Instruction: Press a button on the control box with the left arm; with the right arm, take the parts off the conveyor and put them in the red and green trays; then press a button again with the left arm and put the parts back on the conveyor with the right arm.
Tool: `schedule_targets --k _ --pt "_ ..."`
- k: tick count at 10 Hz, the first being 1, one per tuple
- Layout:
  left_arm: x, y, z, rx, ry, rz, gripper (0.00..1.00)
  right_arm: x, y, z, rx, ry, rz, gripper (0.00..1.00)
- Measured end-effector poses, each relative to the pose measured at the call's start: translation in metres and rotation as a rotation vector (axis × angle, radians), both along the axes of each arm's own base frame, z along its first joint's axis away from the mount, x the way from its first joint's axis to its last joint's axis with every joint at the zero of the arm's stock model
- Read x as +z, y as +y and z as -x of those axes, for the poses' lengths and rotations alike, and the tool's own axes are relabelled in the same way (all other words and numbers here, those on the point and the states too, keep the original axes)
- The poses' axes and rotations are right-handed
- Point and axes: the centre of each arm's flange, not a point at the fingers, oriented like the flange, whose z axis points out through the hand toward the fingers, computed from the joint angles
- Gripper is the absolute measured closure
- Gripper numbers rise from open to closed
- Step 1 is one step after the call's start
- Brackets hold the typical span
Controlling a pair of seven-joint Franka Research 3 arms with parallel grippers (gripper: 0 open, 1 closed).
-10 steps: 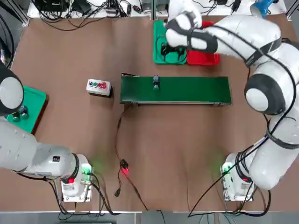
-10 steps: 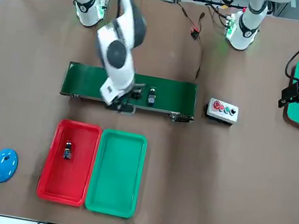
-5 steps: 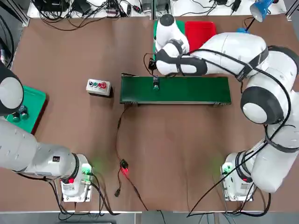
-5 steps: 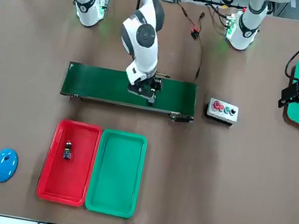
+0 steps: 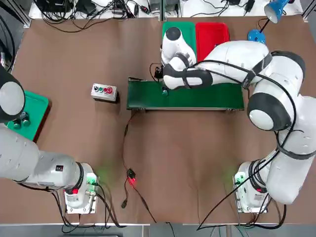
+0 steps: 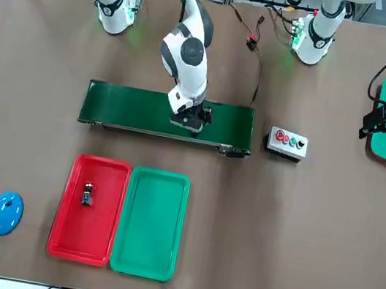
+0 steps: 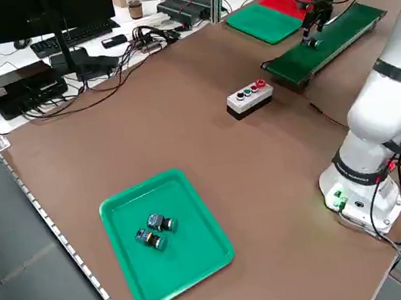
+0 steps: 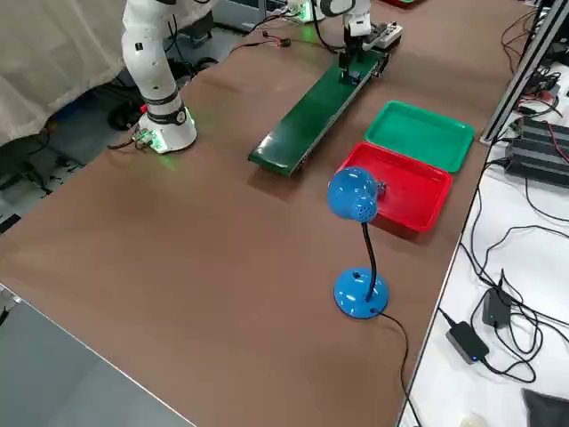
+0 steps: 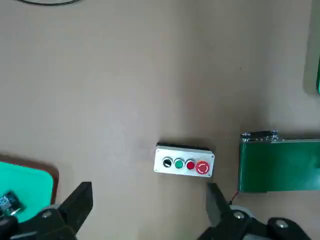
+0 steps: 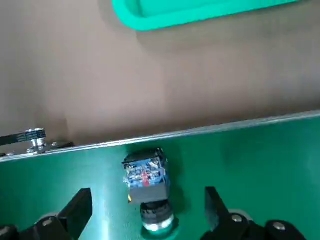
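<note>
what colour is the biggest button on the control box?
Red. The largest button sits at one end of the control box, clearest in the left wrist view.

brown table [image 5: 74,54], conveyor [image 5: 207,96], control box [image 5: 104,92], trays [image 6: 121,218]

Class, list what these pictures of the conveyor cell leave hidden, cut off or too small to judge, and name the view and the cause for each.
- Part on the conveyor: in the top view the right arm covers it.
- Part in the red tray: front view, too small to identify.
- Control box: top view, button labels too small.
- Left hand: wrist view, cut off by the picture's edge.
- Green side tray: top view, the left arm overlaps it.
</note>
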Motion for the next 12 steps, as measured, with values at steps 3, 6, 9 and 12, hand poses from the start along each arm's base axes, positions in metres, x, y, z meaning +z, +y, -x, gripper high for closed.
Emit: schedule_targets --k 3,6,9,12 --pt "0.0 -0.003 0.0 -0.006 0.0 0.0 0.0 -0.014 0.001 0.002 0.064 -0.021 0.033 0.01" --pt "0.0 -0.003 0.0 -0.006 0.0 0.0 0.0 -0.015 0.004 0.004 0.077 -0.023 0.034 0.14" --pt "0.0 -0.003 0.0 -0.006 0.0 0.0 0.0 -0.021 0.005 0.006 0.081 -0.02 0.038 0.3" --pt "0.0 -0.004 0.0 -0.006 0.0 0.0 0.0 -0.021 0.007 0.006 0.082 -0.024 0.033 0.57"
